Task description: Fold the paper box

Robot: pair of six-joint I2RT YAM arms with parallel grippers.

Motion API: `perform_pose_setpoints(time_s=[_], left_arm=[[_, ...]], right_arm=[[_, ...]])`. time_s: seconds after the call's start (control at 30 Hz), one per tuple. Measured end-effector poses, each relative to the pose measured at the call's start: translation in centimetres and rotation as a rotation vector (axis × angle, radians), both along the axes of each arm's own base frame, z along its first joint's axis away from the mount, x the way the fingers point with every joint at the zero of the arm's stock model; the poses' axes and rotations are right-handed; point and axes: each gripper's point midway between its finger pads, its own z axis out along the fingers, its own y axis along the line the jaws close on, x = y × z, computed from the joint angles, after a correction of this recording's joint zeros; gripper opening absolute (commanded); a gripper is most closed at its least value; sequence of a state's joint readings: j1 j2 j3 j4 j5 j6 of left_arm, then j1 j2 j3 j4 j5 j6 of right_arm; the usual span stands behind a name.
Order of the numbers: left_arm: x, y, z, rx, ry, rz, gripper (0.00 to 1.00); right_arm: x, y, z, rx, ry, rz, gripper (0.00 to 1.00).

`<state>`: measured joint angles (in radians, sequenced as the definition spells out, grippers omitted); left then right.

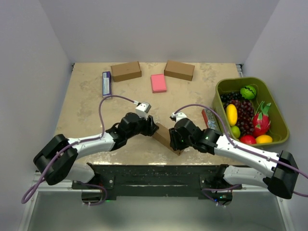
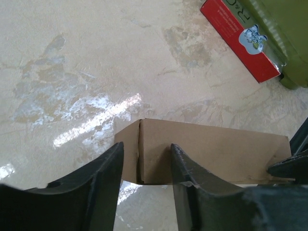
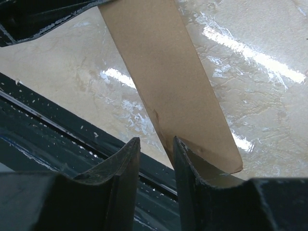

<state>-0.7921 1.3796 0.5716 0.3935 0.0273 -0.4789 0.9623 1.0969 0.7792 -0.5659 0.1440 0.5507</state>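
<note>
The paper box point(image 1: 163, 137) lies at 6 o'clock on the table point(image 1: 86, 106), close to the near edge. It is folded into a slim brown slab running slantwise from 10 toward 4 o'clock between the two arms. The left gripper point(image 1: 155, 129) sits at its 10 o'clock end. In the left wrist view the jaws of this gripper point(image 2: 144, 166) stand apart. A creased end of the box point(image 2: 216, 154) shows in the gap, and it cannot be told whether the tips touch it. The right gripper point(image 1: 174, 142) is at the 4 o'clock end. Its jaws point(image 3: 156, 154) are parted a little. The cardboard point(image 3: 163, 72) runs down along one finger point(image 3: 197, 168), and dark space shows between it and the other, so it is not clamped. Two brown boxes point(image 1: 126, 71) point(image 1: 179, 70) sit at 11 and 1 o'clock at the far edge. A pink pad point(image 1: 158, 83) is at 12 and a blue pack point(image 1: 106, 83) at 10. A green basket point(image 1: 240, 81) of fruit stands at 3 o'clock, with a red pack point(image 1: 210, 118) point(image 2: 238, 38) just beside its near-left wall.
</note>
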Motion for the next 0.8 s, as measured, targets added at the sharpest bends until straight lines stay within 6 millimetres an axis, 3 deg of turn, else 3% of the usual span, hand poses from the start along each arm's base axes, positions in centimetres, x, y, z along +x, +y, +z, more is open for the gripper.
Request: perform_pose_setpoints(time_s=[0.17,0.4,0.8], left_arm=[[-0.5,1.4,0.2,0.037,0.016,0.025,0.59],[0.0,2.7,0.4,0.074,0.030,0.054,0.59],[0.1,3.3,0.4,0.009,0.055,0.055,0.49]], right_arm=[[0.1,0.1,0.1,0.007,0.000,-0.006,0.39],[0.1,0.1,0.1,0.006,0.000,-0.007,0.39],[0.1,0.1,0.1,0.006,0.000,-0.006,0.39]])
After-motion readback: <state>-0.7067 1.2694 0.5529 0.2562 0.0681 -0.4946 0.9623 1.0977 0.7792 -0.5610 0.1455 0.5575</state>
